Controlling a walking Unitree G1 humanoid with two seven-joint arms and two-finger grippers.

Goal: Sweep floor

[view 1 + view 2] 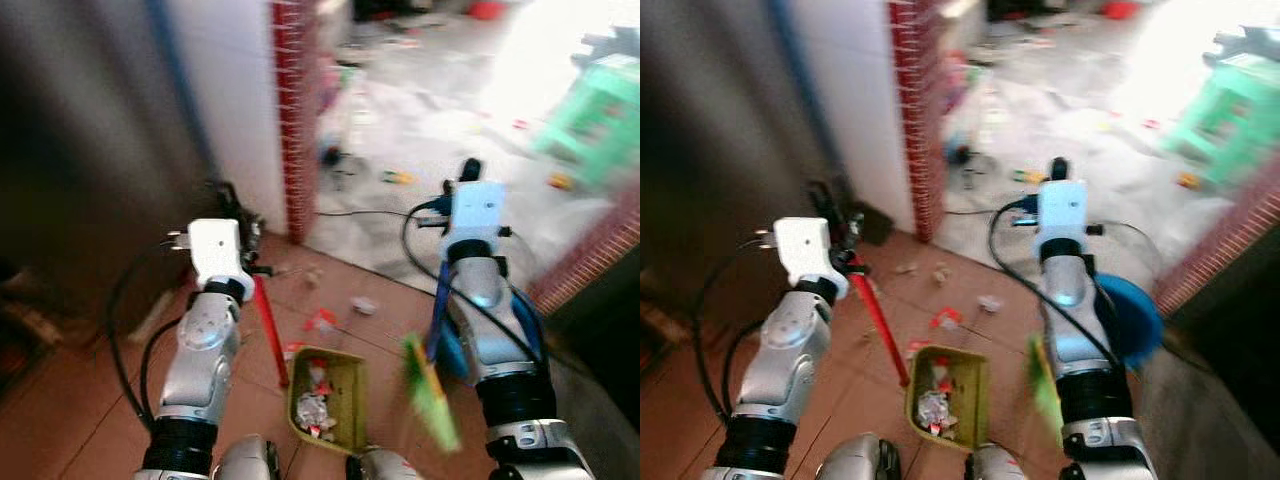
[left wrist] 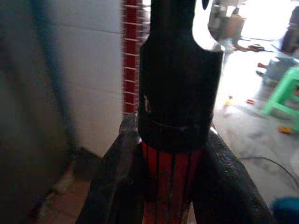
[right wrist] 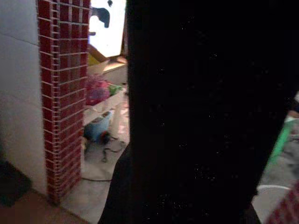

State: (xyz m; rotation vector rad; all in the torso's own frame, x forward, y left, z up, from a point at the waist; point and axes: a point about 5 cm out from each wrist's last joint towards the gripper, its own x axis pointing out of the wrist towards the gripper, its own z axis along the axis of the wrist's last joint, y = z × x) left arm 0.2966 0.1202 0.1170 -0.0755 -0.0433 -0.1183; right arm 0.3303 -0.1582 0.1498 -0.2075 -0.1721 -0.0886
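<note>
Dustpan (image 1: 327,398) is sitting between my arms, already holding scraps; left gripper (image 2: 170,186) is clamping its red handle (image 1: 270,340). Litter (image 1: 362,305) is lying ahead, unswept. Right gripper's (image 1: 470,172) closure: closed on the broom handle.

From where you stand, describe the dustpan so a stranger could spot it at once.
Look at the brown tiled floor on this side of the red brick pillar. Low between the two silver arms sits the dustpan: an olive-green tray holding crumpled scraps, on a red handle that runs up to the left gripper. Nearby litter lies loose on the tiles.
</note>
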